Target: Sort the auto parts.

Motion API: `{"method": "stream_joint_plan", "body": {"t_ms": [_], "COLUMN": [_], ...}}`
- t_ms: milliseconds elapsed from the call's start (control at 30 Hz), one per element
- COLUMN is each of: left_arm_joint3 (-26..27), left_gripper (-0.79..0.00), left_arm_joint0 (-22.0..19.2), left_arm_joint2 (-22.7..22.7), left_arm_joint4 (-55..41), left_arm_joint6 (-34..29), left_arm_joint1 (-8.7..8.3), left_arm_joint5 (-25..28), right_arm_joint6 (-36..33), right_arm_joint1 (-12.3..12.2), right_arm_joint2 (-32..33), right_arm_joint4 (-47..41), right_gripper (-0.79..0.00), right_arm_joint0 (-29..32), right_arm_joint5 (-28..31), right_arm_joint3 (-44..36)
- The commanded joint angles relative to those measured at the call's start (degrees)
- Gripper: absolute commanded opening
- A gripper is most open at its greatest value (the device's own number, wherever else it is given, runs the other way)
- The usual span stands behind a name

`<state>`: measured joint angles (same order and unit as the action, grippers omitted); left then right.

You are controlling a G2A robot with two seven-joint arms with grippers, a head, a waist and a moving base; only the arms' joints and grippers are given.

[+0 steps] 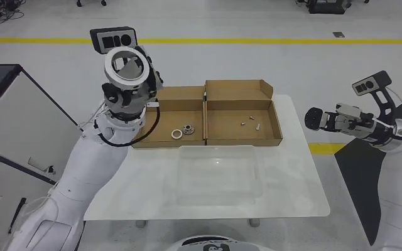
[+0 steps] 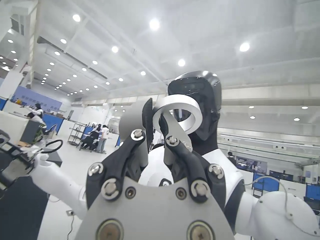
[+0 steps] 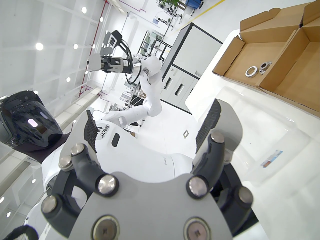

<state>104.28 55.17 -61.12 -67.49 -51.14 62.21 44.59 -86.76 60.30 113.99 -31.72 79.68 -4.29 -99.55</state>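
And here's the left gripper, up in the air off the table's far left corner, well above the surface. Its fingers are clamped on the wall of a big silver ring, one finger inside the hole and one outside. The ring is turned open face toward the robot's head, and I'd call that a show-it-to-the-camera pose: identify the part first, then choose its bin.

Along the far edge sit two open cardboard boxes, side by side and touching. The left box already has a smaller ring and a flanged collar near its front wall. The right box holds a few small pins. Round parts left, pins right, so by that logic this ring belongs in the left box.

A clear plastic tray sits mid-table, in front of the boxes.

The right gripper hangs out past the table's right edge with its fingers wide apart and nothing between them, out of the way, I'd guess.
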Motion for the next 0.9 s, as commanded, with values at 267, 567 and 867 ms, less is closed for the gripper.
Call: {"method": "stream_joint_plan", "body": {"t_ms": [267,567,867], "left_arm_joint3": [-2.54,-2.29,0.01], "left_gripper": [-0.785,-0.785,-0.785], "left_arm_joint0": [0.02,0.75,1.92], "left_arm_joint2": [-2.03,-2.92,-1.90], "left_arm_joint4": [7.57,18.61,5.29], "left_arm_joint6": [-3.07,-1.00,-1.49], "left_arm_joint1": [0.74,1.19,2.42], "left_arm_joint5": [-1.39,-2.26,-2.33], "right_arm_joint6": [0.00,0.00,0.00], "right_arm_joint1": [0.00,0.00,0.00], "right_arm_joint2": [0.00,0.00,0.00], "right_arm_joint4": [0.00,0.00,0.00], "right_gripper": [0.000,0.000,0.000], "right_arm_joint0": [0.00,0.00,0.00], "right_arm_joint5": [0.00,0.00,0.00], "right_arm_joint3": [0.00,0.00,0.00]}}
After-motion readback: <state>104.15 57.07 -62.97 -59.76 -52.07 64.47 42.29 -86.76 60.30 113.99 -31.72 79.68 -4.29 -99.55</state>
